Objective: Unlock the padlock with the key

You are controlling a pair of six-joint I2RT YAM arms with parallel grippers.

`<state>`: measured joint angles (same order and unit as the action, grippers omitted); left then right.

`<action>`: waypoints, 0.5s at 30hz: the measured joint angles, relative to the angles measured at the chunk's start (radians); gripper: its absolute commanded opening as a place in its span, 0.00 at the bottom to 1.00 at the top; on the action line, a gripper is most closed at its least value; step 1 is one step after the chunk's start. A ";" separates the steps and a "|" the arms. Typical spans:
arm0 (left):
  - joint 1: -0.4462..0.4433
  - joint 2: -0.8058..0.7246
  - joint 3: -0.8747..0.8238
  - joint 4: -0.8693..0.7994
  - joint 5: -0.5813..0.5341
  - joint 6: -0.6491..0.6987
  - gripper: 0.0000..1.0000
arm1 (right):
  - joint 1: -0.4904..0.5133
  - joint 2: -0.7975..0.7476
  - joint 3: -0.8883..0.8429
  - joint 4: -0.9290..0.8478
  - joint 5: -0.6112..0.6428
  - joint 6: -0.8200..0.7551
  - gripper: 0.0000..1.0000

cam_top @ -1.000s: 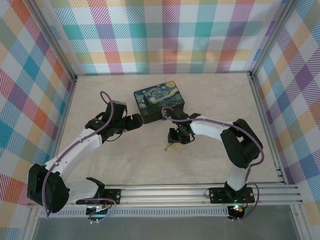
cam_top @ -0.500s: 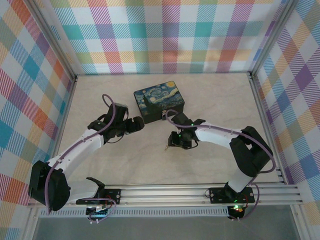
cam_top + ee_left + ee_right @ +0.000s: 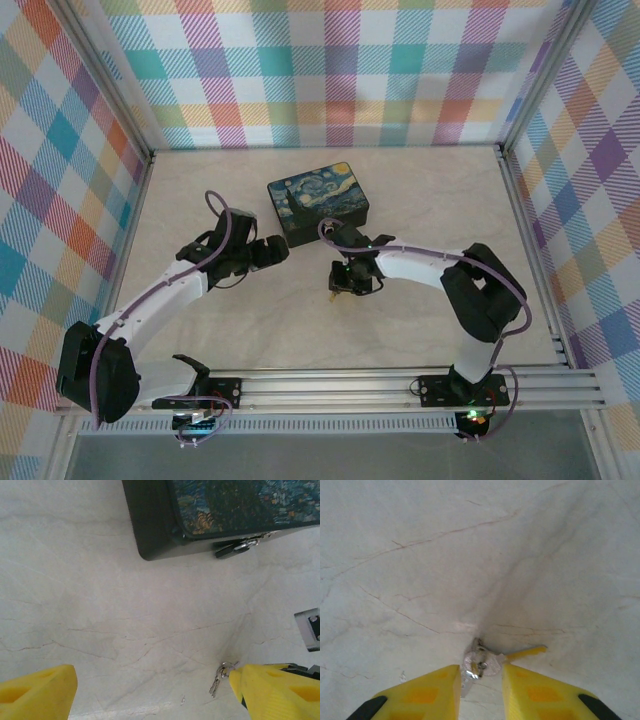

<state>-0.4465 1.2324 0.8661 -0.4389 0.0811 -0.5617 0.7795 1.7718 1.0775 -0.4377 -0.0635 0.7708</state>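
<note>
Since the earlier frame the right end effector (image 3: 480, 669) has been shifted slightly left over the key (image 3: 481, 660). The key's head is closely flanked by the fingers; whether it is clenched cannot be told. The left end effector (image 3: 152, 675) is held released. The padlock (image 3: 235, 547) hangs at the near face of the tin (image 3: 318, 203) on the worktop (image 3: 250, 320).

Pale veined table (image 3: 250, 320) carries a painted tin (image 3: 318, 200), ahead of the left gripper's (image 3: 154, 680) jaws. A key (image 3: 482, 662) lies flat between the right gripper's (image 3: 480, 677) jaws.
</note>
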 measured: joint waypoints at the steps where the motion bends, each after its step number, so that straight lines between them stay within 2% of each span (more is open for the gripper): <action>1: 0.000 0.000 -0.004 -0.001 0.000 0.000 0.85 | 0.003 0.008 0.011 0.000 0.000 0.000 0.26; 10: -0.005 -0.035 -0.028 -0.002 0.001 0.000 0.85 | 0.017 0.056 0.047 -0.019 0.017 0.000 0.23; 15: -0.010 -0.051 -0.030 -0.003 0.000 0.001 0.85 | 0.017 0.061 0.055 -0.042 0.031 -0.005 0.16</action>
<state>-0.4568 1.1812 0.8364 -0.4419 0.0814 -0.5606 0.7963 1.8324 1.1328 -0.4793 -0.0330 0.7654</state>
